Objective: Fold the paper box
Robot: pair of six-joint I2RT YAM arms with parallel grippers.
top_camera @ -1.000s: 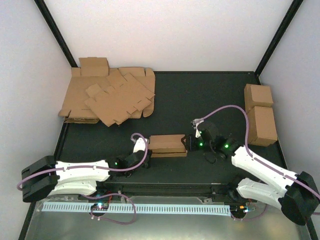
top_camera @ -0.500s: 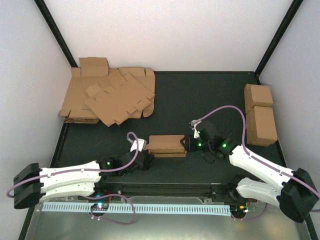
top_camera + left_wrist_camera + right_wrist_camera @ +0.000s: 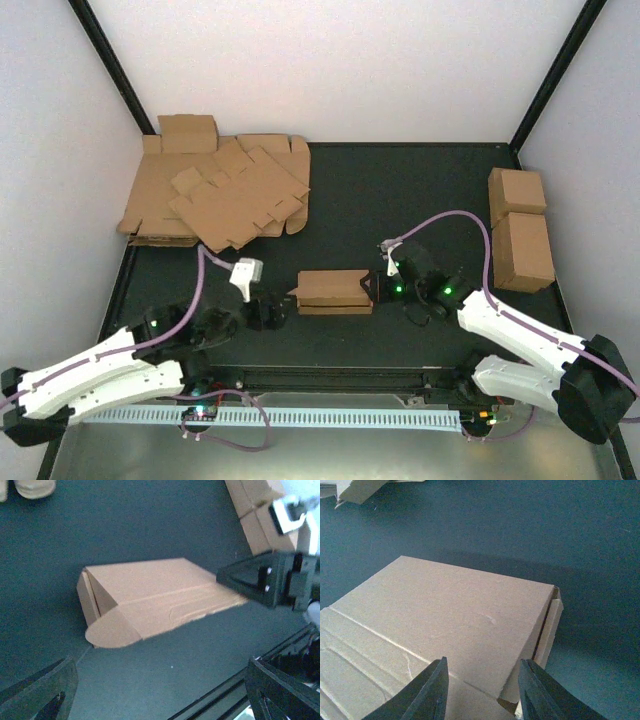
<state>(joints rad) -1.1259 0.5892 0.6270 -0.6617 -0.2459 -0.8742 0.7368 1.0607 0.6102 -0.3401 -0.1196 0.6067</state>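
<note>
The left gripper [image 3: 275, 310] has drawn back from the 9 o'clock end of the plain brown cardboard paper box [image 3: 333, 291], jaws now wide apart and empty. The box, long, matte, creased along score lines, with a rounded flap at 9 o'clock, lies mid-way on the dark matte desk [image 3: 400, 200]. The right gripper [image 3: 378, 286] meets its 3 o'clock end, jaws partly apart; whether they clamp it cannot be told.

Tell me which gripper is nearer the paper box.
Right. The right gripper has its fingers at the right end of the paper box; the left gripper stands open, just clear of the left end.
</note>
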